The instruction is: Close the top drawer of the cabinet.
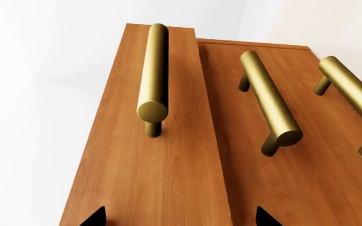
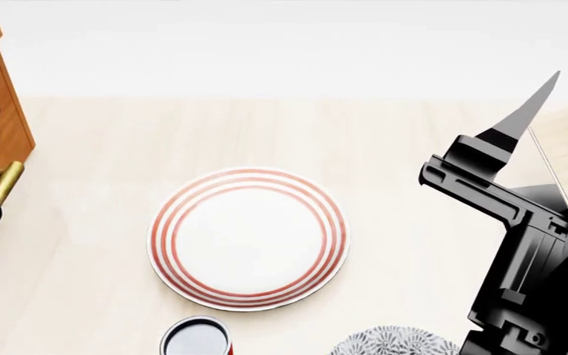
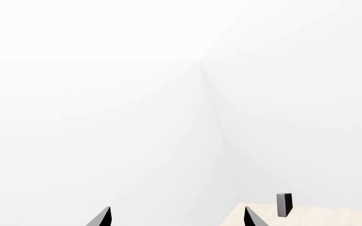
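Pale wood table (image 2: 86, 244), white walls, striped plate (image 2: 248, 237), both arms' fingers apart.

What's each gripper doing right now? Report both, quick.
Left gripper: open, holding nothing, facing the top drawer.
Right gripper: open, empty, pointing at a bare wall.

The top drawer (image 1: 149, 165) stands proud of the cabinet (image 1: 294, 179) front, its face stepped out from the drawers beside it. A brass handle (image 1: 154, 75) runs along its face on short posts. Two lower handles (image 1: 270, 101) (image 1: 354, 96) lie parallel on the flush fronts. The left tool (image 1: 181, 217) shows two dark fingertips (image 1: 96, 217), spread apart, close to the drawer's face.
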Controlling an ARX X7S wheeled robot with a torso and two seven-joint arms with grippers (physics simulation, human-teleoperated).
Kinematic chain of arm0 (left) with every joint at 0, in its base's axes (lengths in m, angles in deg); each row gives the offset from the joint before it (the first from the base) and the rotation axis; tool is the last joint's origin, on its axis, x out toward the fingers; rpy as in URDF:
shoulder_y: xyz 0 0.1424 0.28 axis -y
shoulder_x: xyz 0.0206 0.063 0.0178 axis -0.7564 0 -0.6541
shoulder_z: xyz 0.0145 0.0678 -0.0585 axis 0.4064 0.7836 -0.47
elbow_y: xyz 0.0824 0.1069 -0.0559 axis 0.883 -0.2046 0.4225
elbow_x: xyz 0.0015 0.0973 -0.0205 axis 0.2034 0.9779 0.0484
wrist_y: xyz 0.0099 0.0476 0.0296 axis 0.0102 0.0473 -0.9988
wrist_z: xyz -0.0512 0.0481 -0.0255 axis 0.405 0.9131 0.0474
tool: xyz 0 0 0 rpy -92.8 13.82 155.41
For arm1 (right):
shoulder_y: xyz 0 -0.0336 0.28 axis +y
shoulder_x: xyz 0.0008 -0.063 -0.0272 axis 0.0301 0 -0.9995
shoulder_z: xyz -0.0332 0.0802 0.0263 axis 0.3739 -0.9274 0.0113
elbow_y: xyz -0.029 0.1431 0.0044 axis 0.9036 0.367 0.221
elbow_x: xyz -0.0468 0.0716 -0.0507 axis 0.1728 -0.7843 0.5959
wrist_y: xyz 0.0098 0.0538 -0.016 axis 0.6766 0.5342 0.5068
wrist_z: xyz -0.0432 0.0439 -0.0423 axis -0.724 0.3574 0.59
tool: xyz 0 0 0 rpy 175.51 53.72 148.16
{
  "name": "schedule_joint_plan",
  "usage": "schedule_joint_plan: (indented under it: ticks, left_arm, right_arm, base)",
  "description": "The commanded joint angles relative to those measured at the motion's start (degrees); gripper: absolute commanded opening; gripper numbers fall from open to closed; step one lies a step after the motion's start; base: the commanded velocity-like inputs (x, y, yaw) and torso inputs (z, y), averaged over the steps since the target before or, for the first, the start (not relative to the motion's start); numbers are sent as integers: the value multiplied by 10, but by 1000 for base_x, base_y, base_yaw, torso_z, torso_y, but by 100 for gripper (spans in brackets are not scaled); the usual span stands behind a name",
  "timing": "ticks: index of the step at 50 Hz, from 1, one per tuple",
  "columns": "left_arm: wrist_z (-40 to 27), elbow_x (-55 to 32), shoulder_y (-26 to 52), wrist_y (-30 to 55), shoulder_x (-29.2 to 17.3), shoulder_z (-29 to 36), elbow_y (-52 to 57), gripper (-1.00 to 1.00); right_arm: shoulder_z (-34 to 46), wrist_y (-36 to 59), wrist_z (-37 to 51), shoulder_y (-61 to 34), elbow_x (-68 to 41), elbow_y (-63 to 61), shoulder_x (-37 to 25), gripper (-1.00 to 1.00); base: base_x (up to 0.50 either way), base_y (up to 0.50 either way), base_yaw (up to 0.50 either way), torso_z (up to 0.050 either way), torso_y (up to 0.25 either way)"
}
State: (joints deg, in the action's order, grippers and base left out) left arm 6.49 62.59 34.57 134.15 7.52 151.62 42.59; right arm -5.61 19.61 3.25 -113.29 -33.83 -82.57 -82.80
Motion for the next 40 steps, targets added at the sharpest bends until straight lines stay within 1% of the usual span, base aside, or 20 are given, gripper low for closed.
schedule_joint_plan:
  ticks: [1, 8, 14, 16, 19, 20, 21, 23, 28, 34, 40]
  left_arm:
    - [-4, -22, -15, 4, -28, -14, 2, 100]
    - [-8, -28, -18, 14, -42, -23, 15, 100]
    - [-43, -62, -38, 10, -58, -79, 22, 100]
    - [-44, -65, -38, 15, -66, -83, 31, 100]
    - [-67, -91, -49, 16, -75, -124, 37, 100]
    - [-81, -110, -58, 7, -77, -151, 38, 100]
    - [-101, -139, -70, -2, -81, -192, 38, 100]
    - [-124, -175, -88, -14, -87, -240, 40, 100]
    - [-155, -232, -128, -28, -104, -302, 44, 100]
    - [-156, -231, -144, -42, -107, -300, 37, 100]
    - [-138, -207, -129, -37, -102, -272, 33, 100]
  right_arm:
    - [6, -1, 1, -3, 0, 5, 0, 100]
    - [5, -4, 2, -3, -2, 7, -2, 100]
    - [8, -3, 4, -5, -2, 7, -2, 100]
    - [9, -7, 3, -5, -1, 12, -2, 100]
    - [10, -7, 3, -5, -2, 13, -2, 100]
    - [11, -6, 3, -5, -2, 12, -3, 100]
    - [11, -6, 3, -5, -3, 11, -3, 100]
    - [10, -7, 3, -4, -3, 11, -4, 100]
    - [8, -5, 6, -4, -5, 7, -5, 100]
    - [11, -7, 6, -5, -4, 10, -5, 100]
    - [11, -8, 6, -8, -6, 12, -7, 100]
  base:
    - [0, 0, 0, 0, 0]
    - [0, 0, 0, 0, 0]
    - [0, 0, 0, 0, 0]
    - [0, 0, 0, 0, 0]
    - [0, 0, 0, 0, 0]
    - [0, 0, 0, 0, 0]
    - [0, 0, 0, 0, 0]
    - [0, 0, 0, 0, 0]
    - [0, 0, 0, 0, 0]
    - [0, 0, 0, 0, 2]
    - [-2, 0, 6, 0, 0]
